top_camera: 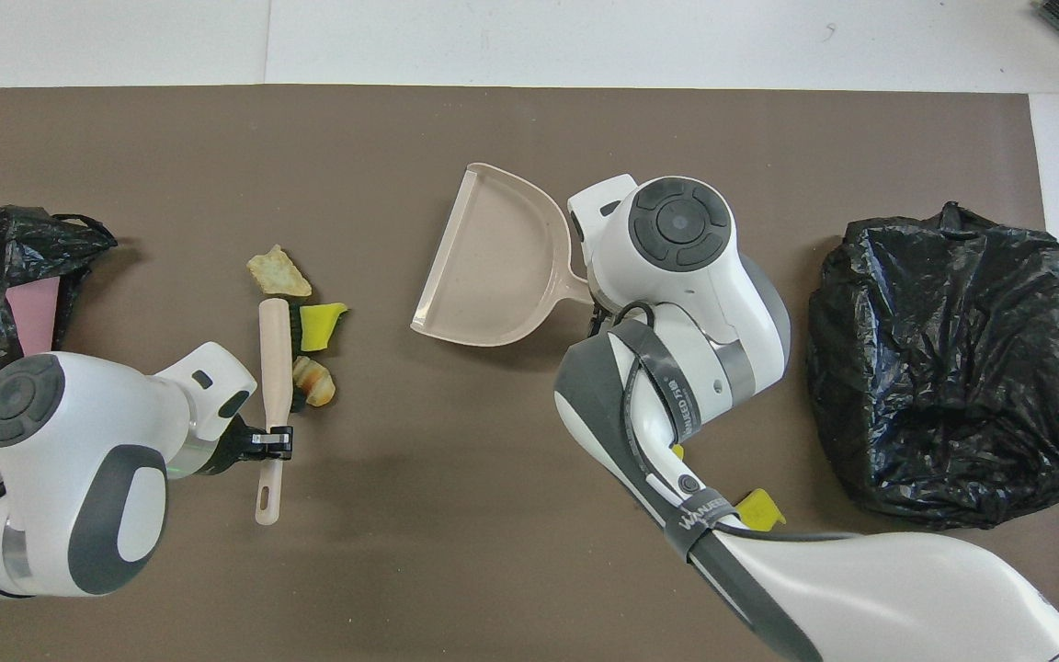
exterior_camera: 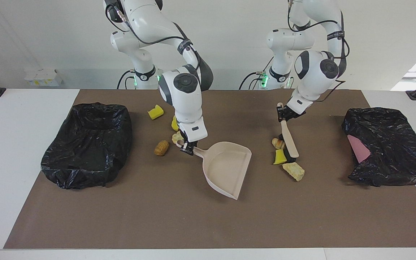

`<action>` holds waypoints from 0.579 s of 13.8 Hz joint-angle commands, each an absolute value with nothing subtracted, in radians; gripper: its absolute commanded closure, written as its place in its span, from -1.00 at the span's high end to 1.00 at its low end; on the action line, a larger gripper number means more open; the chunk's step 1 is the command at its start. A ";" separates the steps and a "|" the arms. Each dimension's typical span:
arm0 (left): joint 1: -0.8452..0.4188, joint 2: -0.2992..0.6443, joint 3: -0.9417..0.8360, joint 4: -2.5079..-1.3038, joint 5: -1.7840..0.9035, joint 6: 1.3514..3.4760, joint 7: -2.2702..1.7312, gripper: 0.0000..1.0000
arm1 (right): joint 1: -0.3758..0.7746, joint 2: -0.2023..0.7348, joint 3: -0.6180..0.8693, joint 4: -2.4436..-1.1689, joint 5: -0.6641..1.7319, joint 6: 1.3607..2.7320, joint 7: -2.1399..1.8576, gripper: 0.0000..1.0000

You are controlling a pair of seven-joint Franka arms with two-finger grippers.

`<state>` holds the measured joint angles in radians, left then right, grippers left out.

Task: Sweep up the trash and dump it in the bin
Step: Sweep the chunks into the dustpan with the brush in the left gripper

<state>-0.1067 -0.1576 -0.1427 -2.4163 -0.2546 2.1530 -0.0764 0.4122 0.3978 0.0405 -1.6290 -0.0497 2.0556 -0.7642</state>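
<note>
The left tool (exterior_camera: 284, 115) is clamped on the handle of a brush (exterior_camera: 289, 139), whose bristled head rests on the brown mat (exterior_camera: 179, 224) covering the desk (exterior_camera: 20, 144). In the overhead view three pieces of trash crowd that head: a tan crusty lump (top_camera: 278, 272) at its 12 o'clock, a yellow wedge (top_camera: 320, 325) touching it at 3 o'clock, and a striped bread lump (top_camera: 316, 382) at about 4 o'clock.

The right tool (exterior_camera: 188, 148) is closed on the handle of the beige dustpan (exterior_camera: 228, 168), which is held just above the mat with its open mouth turned toward the brush. In the facing view a golden-brown lump (exterior_camera: 161, 147) lies at this tool's 9 o'clock, a pale crusty lump (exterior_camera: 177, 137) at 11 o'clock, a yellow piece (exterior_camera: 174, 124) partly hidden at 11 o'clock, and another yellow wedge (exterior_camera: 155, 112) farther out at 10 o'clock.

A bag-lined bin (exterior_camera: 87, 144) stands at the right arm's end, a second bag-lined bin (exterior_camera: 388, 148) at the left arm's end.
</note>
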 commanded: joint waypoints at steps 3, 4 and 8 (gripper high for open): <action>-0.129 -0.118 -0.123 -2.301 -0.284 2.116 -0.057 -1.00 | 0.408 0.399 0.051 -1.601 -0.133 1.990 -0.892 -1.00; -0.111 -0.115 -0.120 -2.272 -0.276 2.097 -0.057 -1.00 | 0.408 0.399 0.049 -1.603 -0.136 1.991 -0.911 -1.00; -0.006 -0.095 -0.120 -2.249 -0.174 2.121 -0.051 -1.00 | 0.417 0.400 0.049 -1.606 -0.190 1.987 -0.953 -1.00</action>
